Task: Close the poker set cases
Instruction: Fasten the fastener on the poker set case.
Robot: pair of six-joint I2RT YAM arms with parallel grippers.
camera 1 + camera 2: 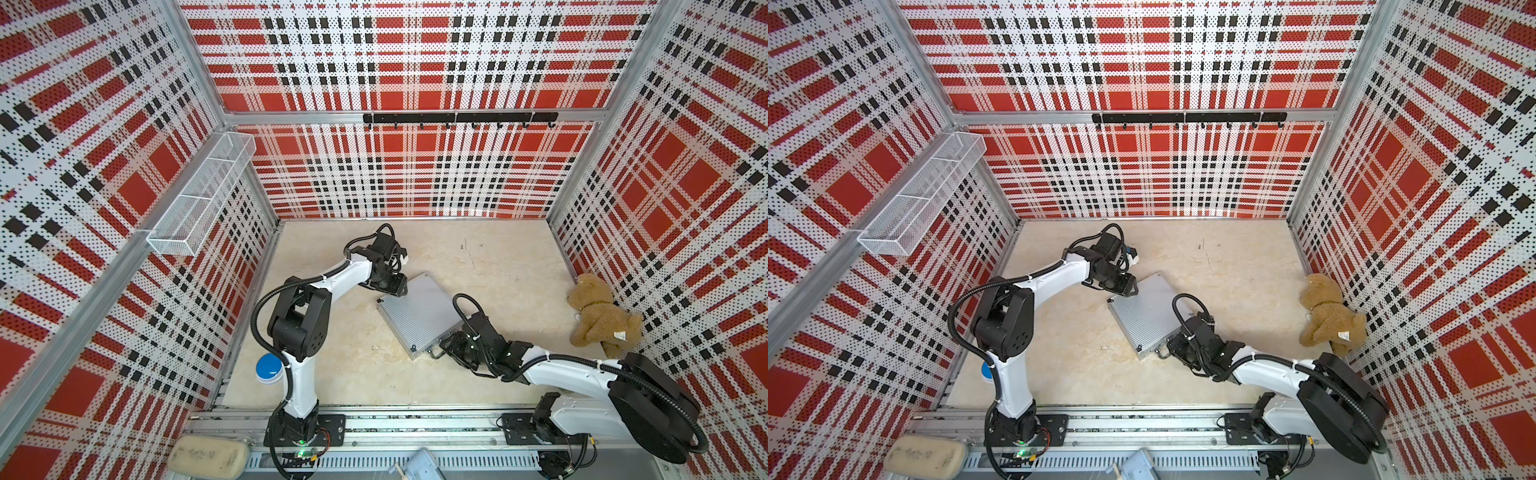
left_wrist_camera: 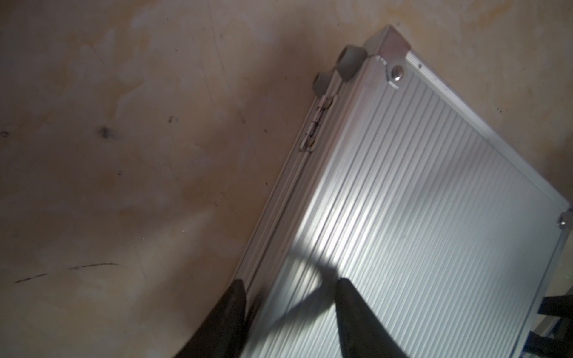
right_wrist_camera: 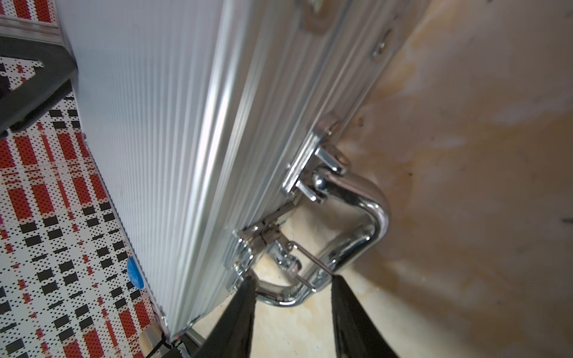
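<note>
Left hand [image 2: 288, 282] astride case [image 2: 434, 201] edge, tabletop [image 2: 124, 155] beside

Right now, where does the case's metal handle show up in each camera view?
Top view: handle, tiny, on the case edge facing the right arm.
Top view: handle, on that same edge.
Left wrist: not in it.
Right wrist: handle, a big chrome loop mid-picture, right hand straddling one end.
Shared landmark: the case's ribbed lid.

Square ribbed silver case [image 1: 417, 316] lies flat, lid down, skewed
</note>
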